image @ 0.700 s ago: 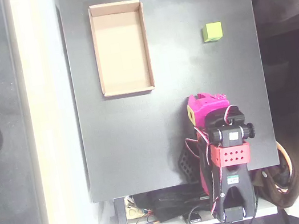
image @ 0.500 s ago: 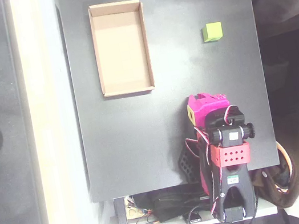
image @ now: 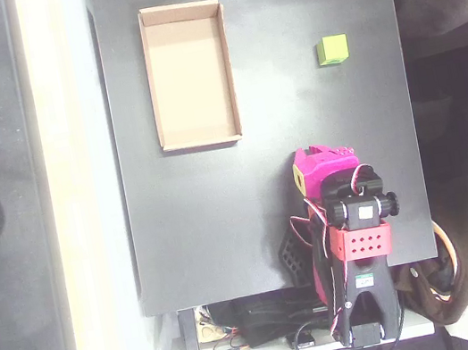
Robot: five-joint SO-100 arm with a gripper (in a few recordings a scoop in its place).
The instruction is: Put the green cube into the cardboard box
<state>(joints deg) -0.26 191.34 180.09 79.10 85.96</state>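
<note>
The pincer sat folded in close to the arm's base at the lower edge of the overhead view, its magenta shell hunched over the near part of the worktop. From straight above, the shell hid the fingers, so I could not tell whether they stood apart or together; nothing lime showed between them and it seemed to carry nothing. A yellow-green patch on the shell's left side was part of the tip, not the load.

Farther up the dark worktop, and slightly to the right of the pincer in the overhead view, the green cube lay alone, well apart from the arm and close to the worktop's right edge. It sat nearly square to that edge, with bare surface on every side.

The cardboard box lay farthest to the left, toward the upper left corner, its long side running away from the arm and its floor bare.

The step in hand looked like the reach, not yet begun. To do it well, the arm should have unfolded forward with a slight swing right, opened wide before descending, and come down over the cube with the fingers lined up on two opposite flat faces. Closing low on the cube would have guarded against it squirting toward the nearby edge. The carry then needed height enough to clear the box's low wall.
</note>
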